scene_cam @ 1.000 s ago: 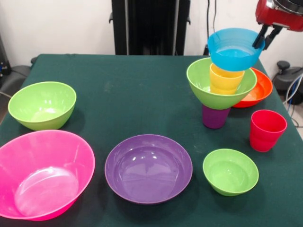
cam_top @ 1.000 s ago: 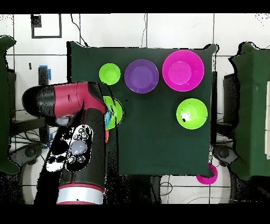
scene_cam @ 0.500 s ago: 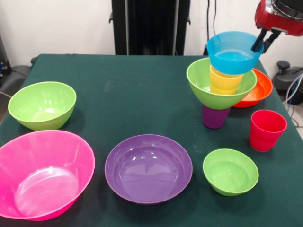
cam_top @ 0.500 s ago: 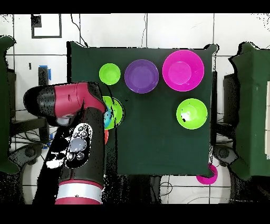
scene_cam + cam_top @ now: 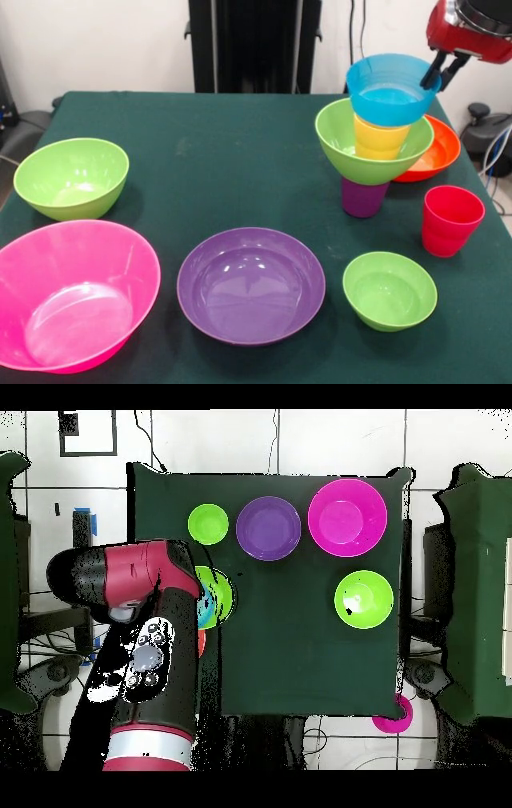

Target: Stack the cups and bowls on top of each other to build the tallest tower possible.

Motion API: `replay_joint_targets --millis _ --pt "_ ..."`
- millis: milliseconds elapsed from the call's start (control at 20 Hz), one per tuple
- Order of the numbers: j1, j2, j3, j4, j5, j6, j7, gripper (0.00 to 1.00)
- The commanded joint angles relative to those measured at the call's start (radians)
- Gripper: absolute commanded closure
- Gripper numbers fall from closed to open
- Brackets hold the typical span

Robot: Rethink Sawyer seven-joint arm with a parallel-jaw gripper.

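Observation:
The tower stands at the right of the front view: a purple cup (image 5: 364,200) as base, a lime green bowl (image 5: 342,148) on it, a yellow-orange cup (image 5: 380,138) inside that, and a blue bowl (image 5: 388,90) on top. My gripper (image 5: 439,73) comes in from the upper right and is shut on the blue bowl's right rim. A red cup (image 5: 451,221) stands alone to the right. In the overhead view my arm (image 5: 150,634) covers most of the tower; only parts of the green and blue bowls show.
An orange-red bowl (image 5: 440,152) lies just behind the tower. A small lime green bowl (image 5: 390,290), a wide purple bowl (image 5: 250,284) and a large hot pink bowl (image 5: 72,292) sit along the near side. Another lime green bowl (image 5: 72,178) sits at the left.
The gripper and the blue bowl have shifted slightly down and to the left, and the bowl now sits more squarely over the yellow-orange cup. Nothing else has moved.

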Motion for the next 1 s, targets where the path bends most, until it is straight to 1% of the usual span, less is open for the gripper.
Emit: replay_joint_targets --millis 50,200,250,450,650,1000 --pt "0.012 0.033 0.038 -0.024 -0.012 -0.004 0.162 1.0" --pt "0.013 0.037 0.033 -0.029 -0.01 0.014 0.165 1.0" --pt "0.015 0.038 0.03 -0.03 -0.008 0.016 0.164 0.0" --pt "0.021 0.043 0.018 -0.039 -0.012 0.02 0.177 0.0" --pt "0.017 0.047 0.02 -0.047 -0.017 0.01 0.152 0.0" --pt "0.022 0.038 0.013 -0.031 -0.016 -0.006 0.154 0.0"
